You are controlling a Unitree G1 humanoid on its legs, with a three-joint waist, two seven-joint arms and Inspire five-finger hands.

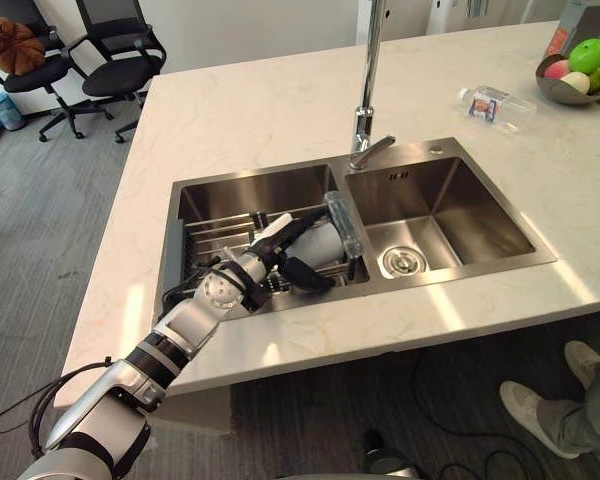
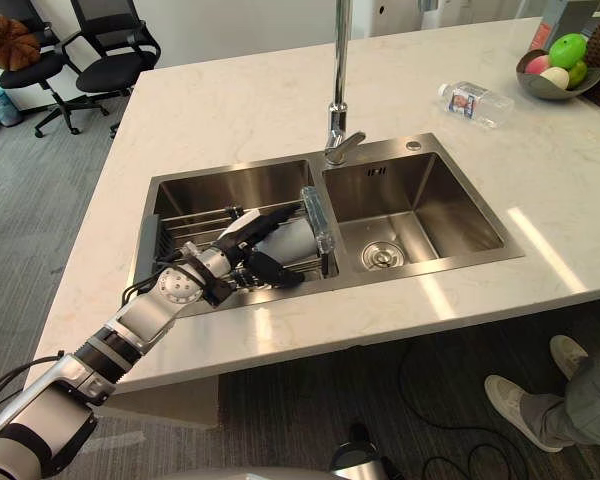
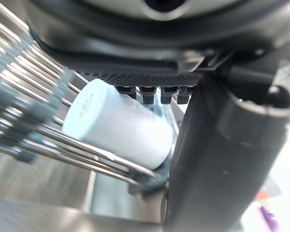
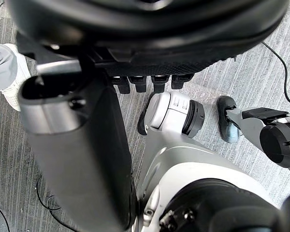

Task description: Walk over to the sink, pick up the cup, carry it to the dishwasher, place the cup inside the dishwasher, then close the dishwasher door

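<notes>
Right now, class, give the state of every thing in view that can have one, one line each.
white cylindrical cup: lying on its side on the wire rack in the left steel basin.
left hand: open, thumb and fingers either side of the cup.
right hand: open, holding nothing.
clear plastic water bottle: lying on its side on the pale stone counter.
tall steel tap: no water running.

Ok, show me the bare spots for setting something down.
Right basin is bare but for its drain. Countertop is open left of the faucet. Left basin is crowded: rack, cup, left hand. Bottle and fruit bowl sit far right.
</notes>
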